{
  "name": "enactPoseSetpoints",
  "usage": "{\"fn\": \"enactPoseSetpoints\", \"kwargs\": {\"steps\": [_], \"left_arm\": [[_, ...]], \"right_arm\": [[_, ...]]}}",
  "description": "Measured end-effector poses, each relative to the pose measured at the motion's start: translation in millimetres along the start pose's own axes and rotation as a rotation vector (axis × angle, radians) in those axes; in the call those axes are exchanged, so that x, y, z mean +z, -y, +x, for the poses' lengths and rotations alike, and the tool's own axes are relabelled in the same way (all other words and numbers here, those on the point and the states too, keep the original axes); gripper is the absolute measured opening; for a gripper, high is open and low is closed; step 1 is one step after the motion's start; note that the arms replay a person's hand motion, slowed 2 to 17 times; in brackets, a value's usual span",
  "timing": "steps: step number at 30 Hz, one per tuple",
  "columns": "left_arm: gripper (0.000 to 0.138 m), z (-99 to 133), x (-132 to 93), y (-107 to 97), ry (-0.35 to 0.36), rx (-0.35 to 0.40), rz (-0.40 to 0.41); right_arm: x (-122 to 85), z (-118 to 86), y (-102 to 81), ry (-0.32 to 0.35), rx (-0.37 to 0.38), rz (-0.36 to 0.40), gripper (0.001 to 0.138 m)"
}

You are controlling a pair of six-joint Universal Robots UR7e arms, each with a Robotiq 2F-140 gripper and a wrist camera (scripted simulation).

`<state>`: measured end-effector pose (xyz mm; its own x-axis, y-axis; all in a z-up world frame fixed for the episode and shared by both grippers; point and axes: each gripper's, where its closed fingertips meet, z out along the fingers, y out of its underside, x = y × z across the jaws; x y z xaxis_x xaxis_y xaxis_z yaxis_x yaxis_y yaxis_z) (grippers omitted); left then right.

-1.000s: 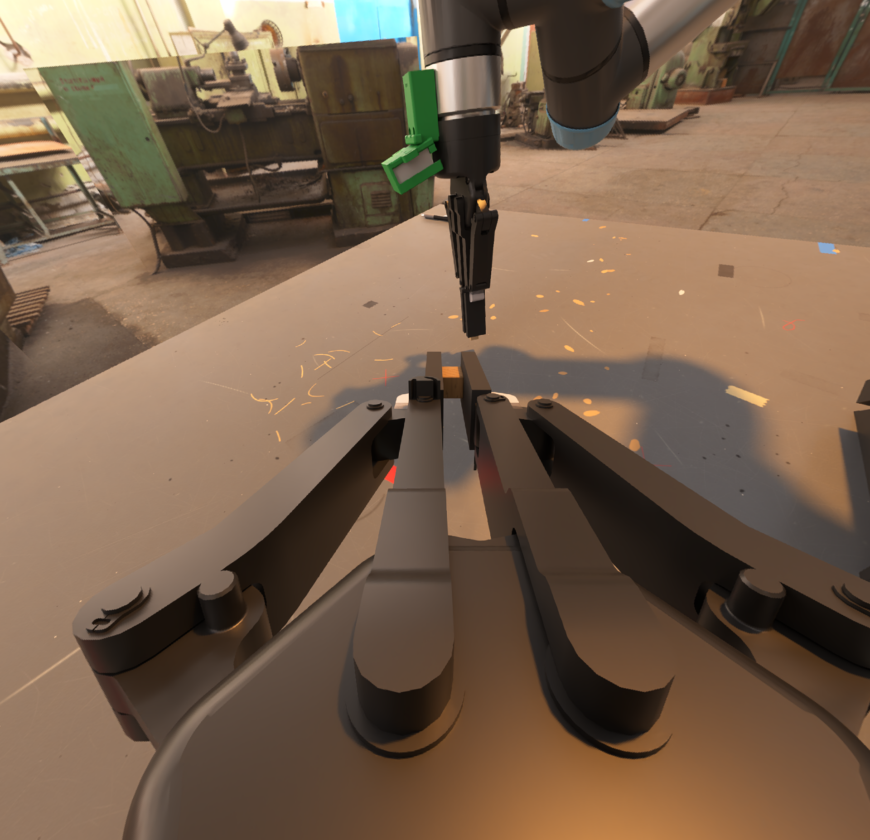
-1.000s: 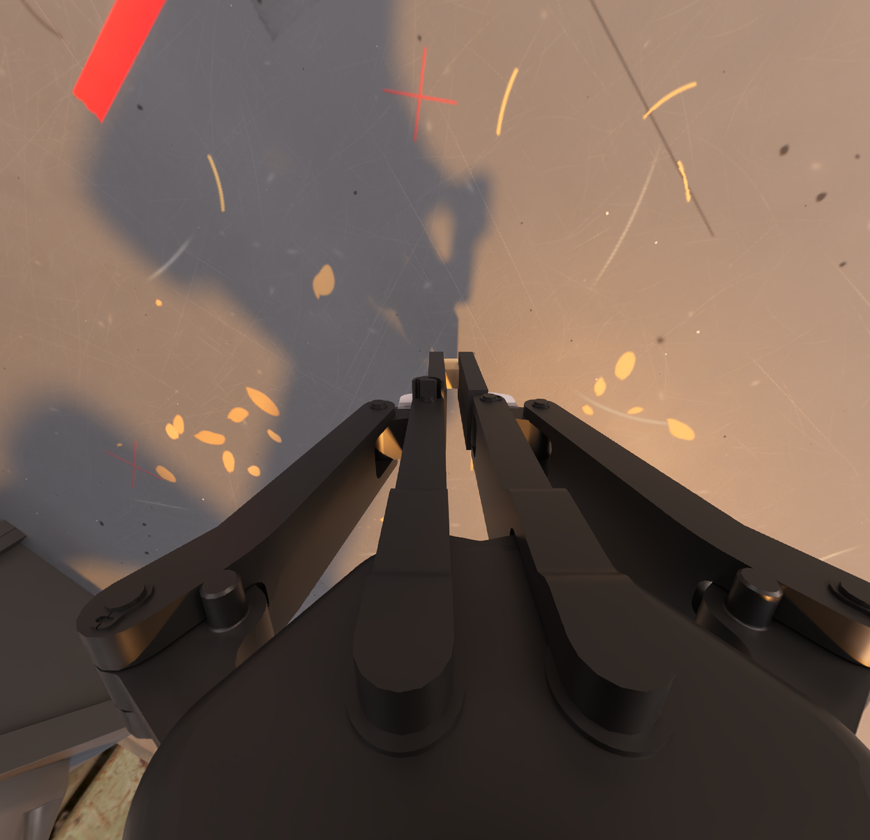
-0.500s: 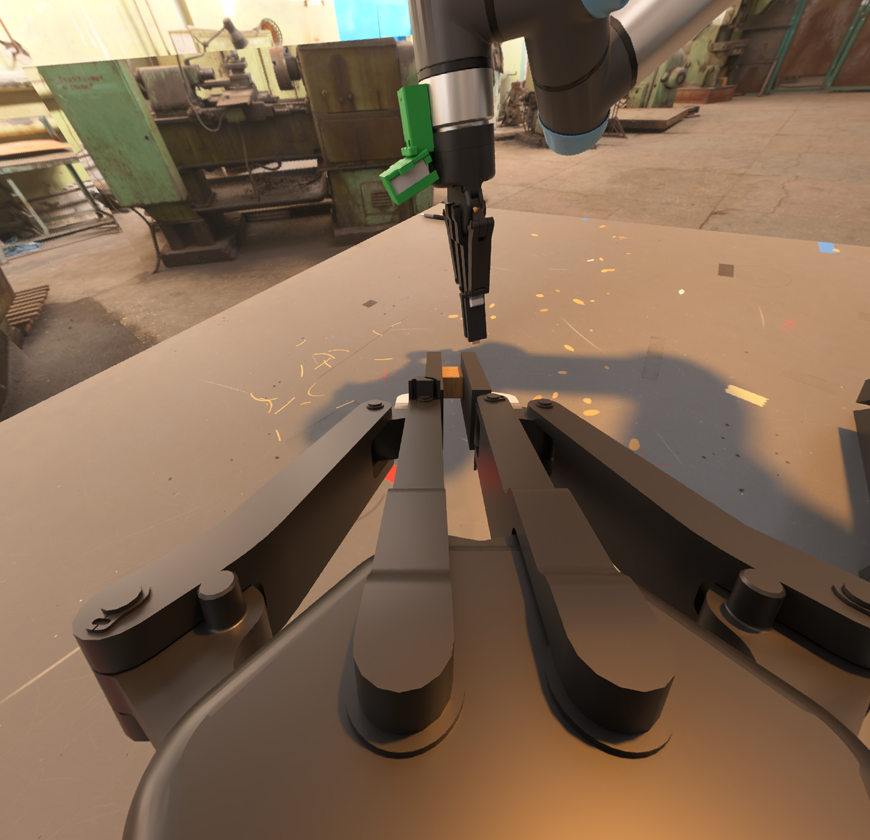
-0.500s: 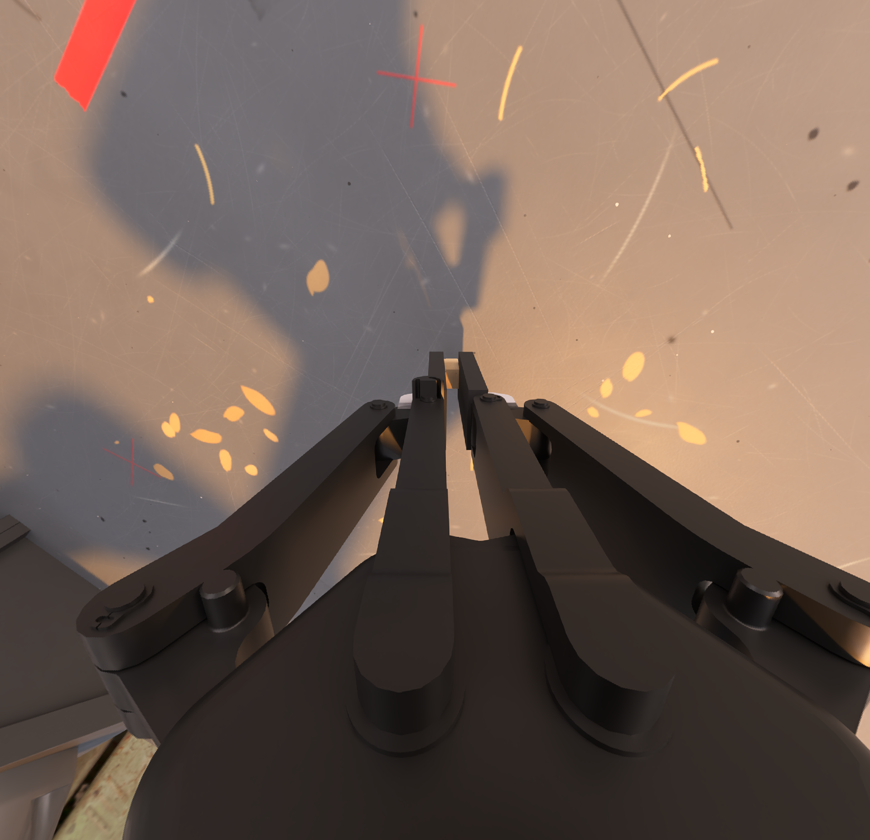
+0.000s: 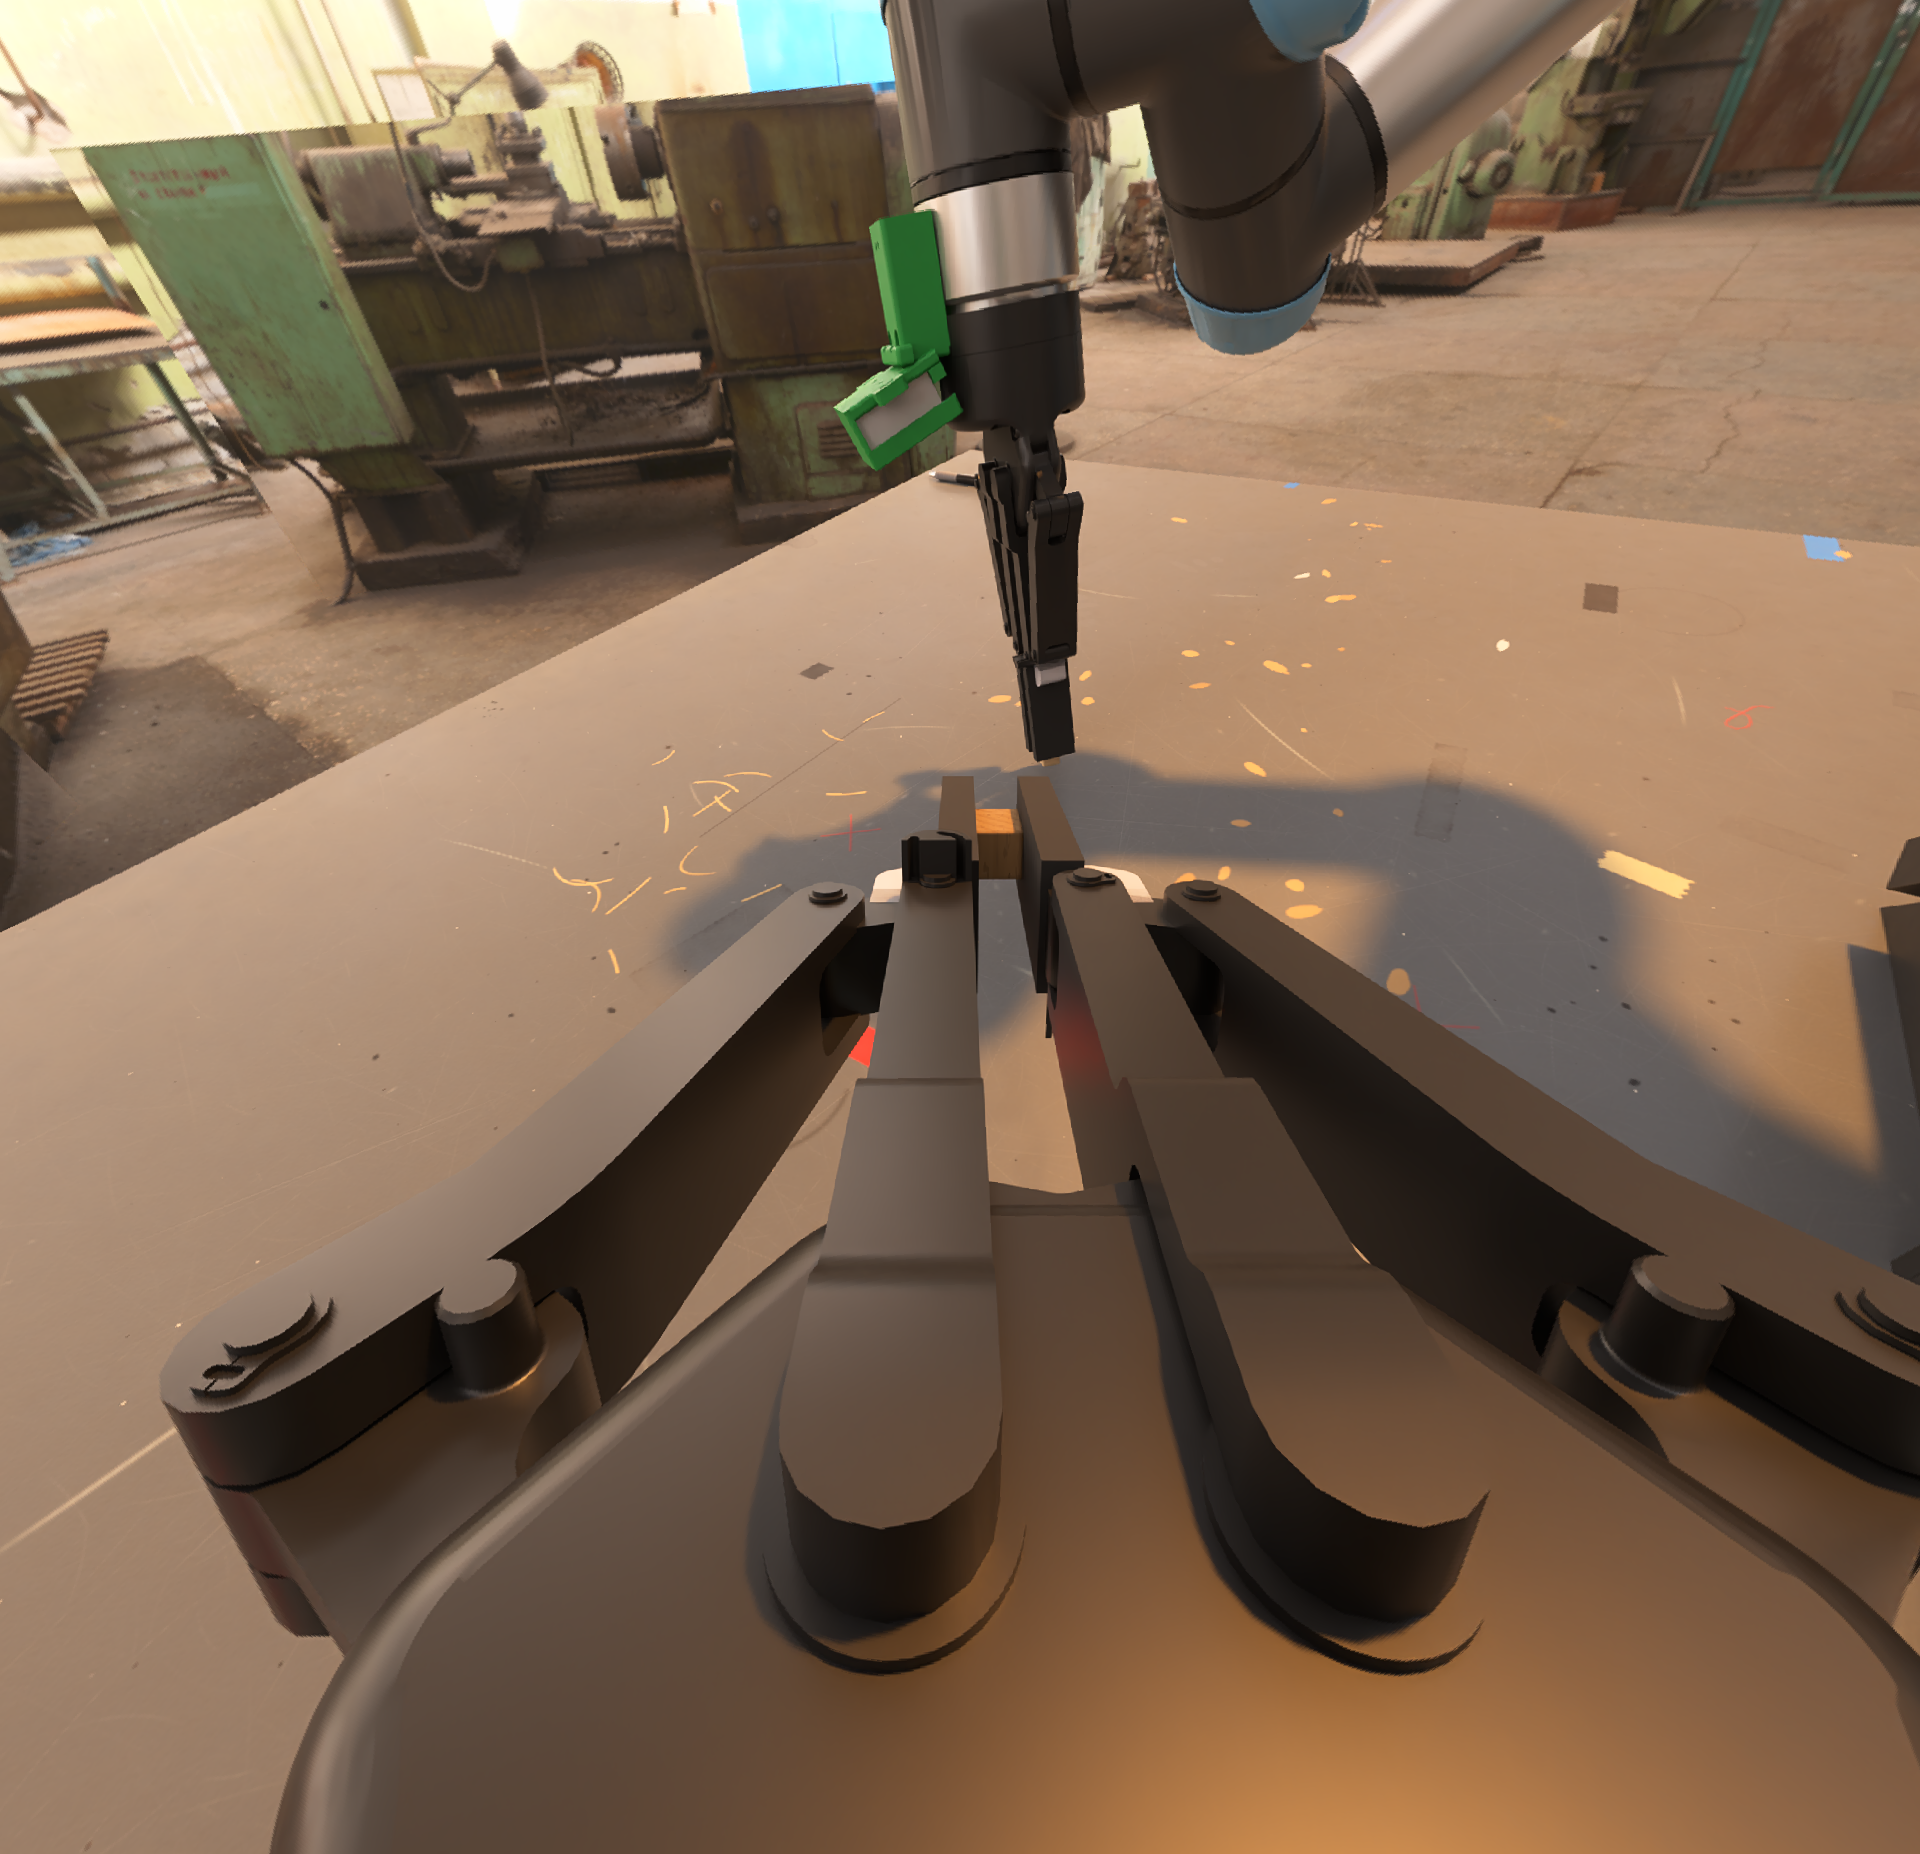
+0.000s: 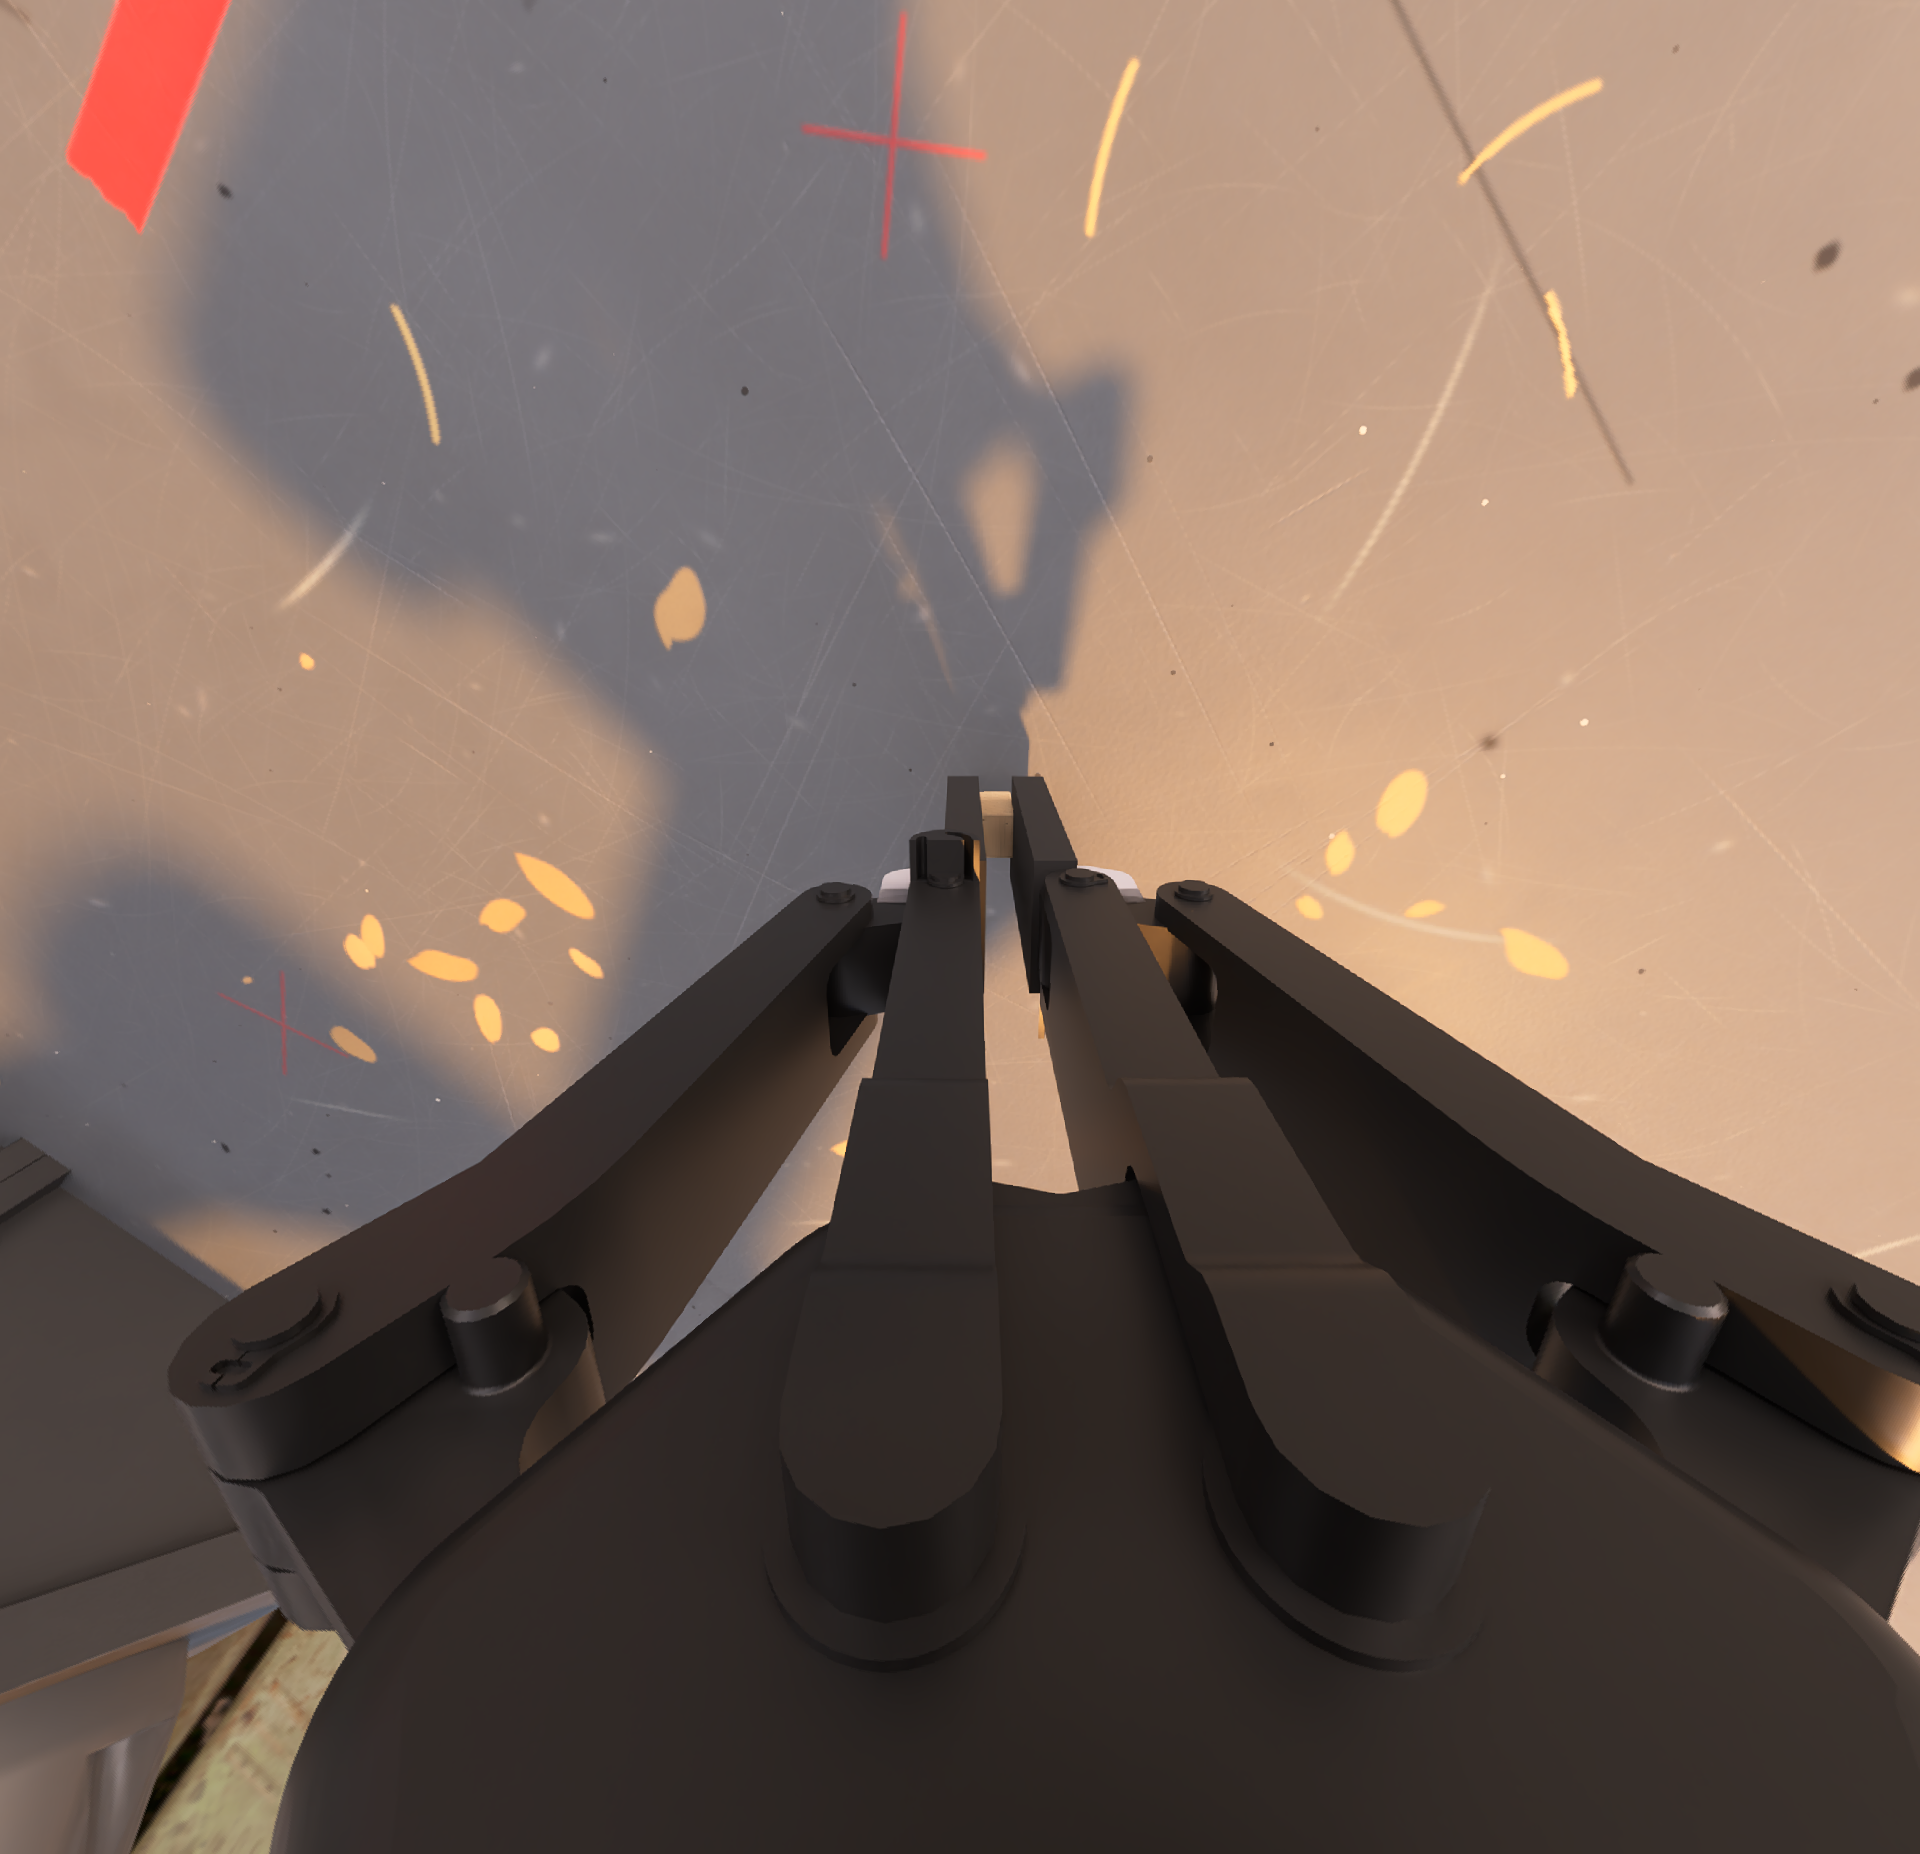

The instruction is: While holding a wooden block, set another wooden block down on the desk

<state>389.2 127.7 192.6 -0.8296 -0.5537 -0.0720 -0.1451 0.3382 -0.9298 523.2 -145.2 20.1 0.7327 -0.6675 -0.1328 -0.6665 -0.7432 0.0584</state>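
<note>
My left gripper [image 5: 997,802] is shut on a small wooden block [image 5: 998,840], held above the brown desk [image 5: 416,1025]. My right gripper [image 6: 995,796] is shut on a pale wooden block [image 6: 1000,825] and points straight down, close over the desk [image 6: 1455,661]. In the left wrist view the right gripper [image 5: 1047,755] hangs upright just beyond my left fingertips, its tips nearly at the desk surface; a sliver of its block shows at the tips.
A green lathe [image 5: 416,298] and the workshop floor lie past the desk's far edge. A red tape strip [image 6: 156,69], a red cross mark [image 6: 894,142] and orange specks mark the desk. A grey box corner [image 6: 73,1389] sits at lower left.
The right gripper has come lower toward the desk with its block; the desk marks spread outward in its view. The left gripper has not moved.
</note>
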Motion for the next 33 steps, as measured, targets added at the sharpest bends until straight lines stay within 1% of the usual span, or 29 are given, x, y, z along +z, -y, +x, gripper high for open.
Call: {"fn": "enactPoseSetpoints", "kwargs": {"steps": [28, 33], "left_arm": [[0.011, 0.3, -0.4, 0.5, -0.001, 0.001, 0.001], [0.011, 0.4, -0.4, 0.4, -0.001, 0.000, 0.001]], "right_arm": [[2.2, -1.8, -1.5, 0.038, -0.004, 0.001, 0.009], [2.1, -2.6, -1.4, 0.046, -0.005, 0.005, 0.011]]}}
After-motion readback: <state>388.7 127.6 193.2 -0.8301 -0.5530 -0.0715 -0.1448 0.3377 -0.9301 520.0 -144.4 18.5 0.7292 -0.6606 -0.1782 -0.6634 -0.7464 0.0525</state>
